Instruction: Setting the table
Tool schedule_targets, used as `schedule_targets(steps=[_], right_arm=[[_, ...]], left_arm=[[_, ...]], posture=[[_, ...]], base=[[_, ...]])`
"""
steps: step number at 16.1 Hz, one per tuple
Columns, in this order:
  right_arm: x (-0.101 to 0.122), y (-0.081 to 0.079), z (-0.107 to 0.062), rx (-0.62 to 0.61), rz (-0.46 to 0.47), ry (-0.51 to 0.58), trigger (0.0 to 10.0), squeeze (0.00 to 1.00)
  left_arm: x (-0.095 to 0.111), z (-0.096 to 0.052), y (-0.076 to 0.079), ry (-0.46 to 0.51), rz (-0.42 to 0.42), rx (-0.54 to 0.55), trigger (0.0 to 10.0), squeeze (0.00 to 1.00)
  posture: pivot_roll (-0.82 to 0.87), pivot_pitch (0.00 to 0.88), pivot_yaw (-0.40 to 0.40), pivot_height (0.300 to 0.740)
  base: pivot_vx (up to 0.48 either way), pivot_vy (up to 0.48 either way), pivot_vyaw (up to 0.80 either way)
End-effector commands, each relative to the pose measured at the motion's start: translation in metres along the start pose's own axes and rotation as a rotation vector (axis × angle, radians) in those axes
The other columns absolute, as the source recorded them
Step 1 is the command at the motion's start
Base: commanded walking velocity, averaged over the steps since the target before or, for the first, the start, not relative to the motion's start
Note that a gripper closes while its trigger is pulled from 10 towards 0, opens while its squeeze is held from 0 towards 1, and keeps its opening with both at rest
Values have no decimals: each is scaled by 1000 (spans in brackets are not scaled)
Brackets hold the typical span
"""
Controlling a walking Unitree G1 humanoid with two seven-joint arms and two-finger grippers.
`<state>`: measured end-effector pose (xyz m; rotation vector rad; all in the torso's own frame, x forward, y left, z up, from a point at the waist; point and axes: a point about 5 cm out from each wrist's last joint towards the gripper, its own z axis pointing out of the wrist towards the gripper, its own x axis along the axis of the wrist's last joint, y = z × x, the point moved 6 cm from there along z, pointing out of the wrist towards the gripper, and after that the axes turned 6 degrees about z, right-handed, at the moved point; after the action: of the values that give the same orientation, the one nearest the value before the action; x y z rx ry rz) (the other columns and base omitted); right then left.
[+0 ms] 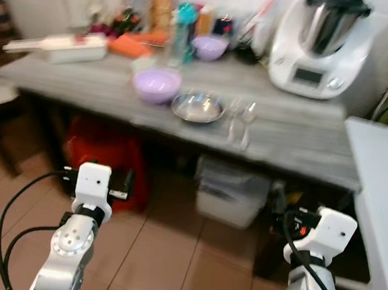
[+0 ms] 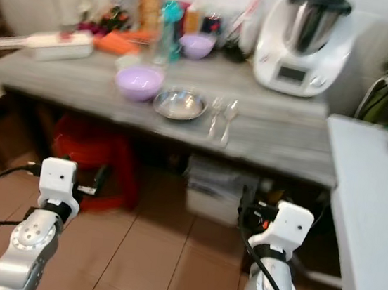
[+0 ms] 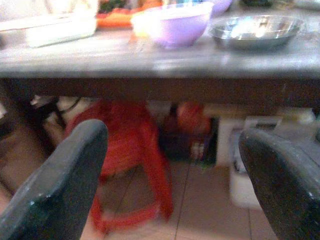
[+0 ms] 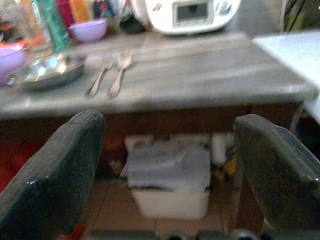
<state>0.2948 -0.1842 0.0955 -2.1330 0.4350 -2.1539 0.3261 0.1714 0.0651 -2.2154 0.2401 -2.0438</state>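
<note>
Left wrist view, blurred: left pincer (image 3: 172, 185) gapes wide, empty, below the grey wooden table (image 1: 287, 132). Right pincer (image 4: 170, 175) likewise. Round steel dish (image 1: 198, 107) sits at the upper right; the two spoons (image 1: 240, 119) smear together.

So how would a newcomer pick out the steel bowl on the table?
Find the long grey table with the white kitchen machine at its back. Near the front edge sits the steel bowl, between a lilac bowl and the cutlery. It alone is shiny metal and shallow.
</note>
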Motion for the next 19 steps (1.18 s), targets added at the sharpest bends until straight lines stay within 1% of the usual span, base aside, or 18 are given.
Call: schedule_targets(steps=[1,3,4,8,19], right_arm=[[-1,6,-1,-19,-5,-11,10000,0],[-3,7,-1,-25,-10,-17,10000,0],[-3,8,-1,-25,-7,-18,10000,0],[-2,6,0,-17,-11,-16,10000,0],[-4,4,3,-10,-6,-30,10000,0]], left_arm=[[6,2,3,21,5,-20,10000,0],[11,2,9,49,-2,-77,10000,0],[12,2,10,53,-21,-90,10000,0],[12,2,15,50,-13,-115,10000,0],[10,0,18,42,-30,-133,10000,0]], posture=[[-1,0,18,740],[-3,0,16,740],[-4,0,14,740],[-2,0,12,740],[2,0,5,740]], base=[[-244,0,0],[0,0,0],[0,0,0],[0,0,0],[0,-370,0]])
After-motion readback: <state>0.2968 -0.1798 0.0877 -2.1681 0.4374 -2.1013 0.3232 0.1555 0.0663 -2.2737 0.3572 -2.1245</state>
